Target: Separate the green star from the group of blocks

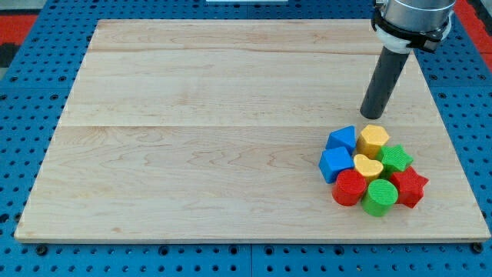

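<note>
One green star, ridged and bright, sits at the cluster's right edge in the lower right; my tip, jawless, stands above the yellow block.

Arm reaching in from the view's top right, rod pointing down.

A silver-grey wrist with a black collar sits at the view's top right corner, cut off by the edge. From it a straight dark rod slants slightly towards the view's bottom left, ending in my tip, which rests on the worktop just above the yellow block nearest it, apart from it.
</note>
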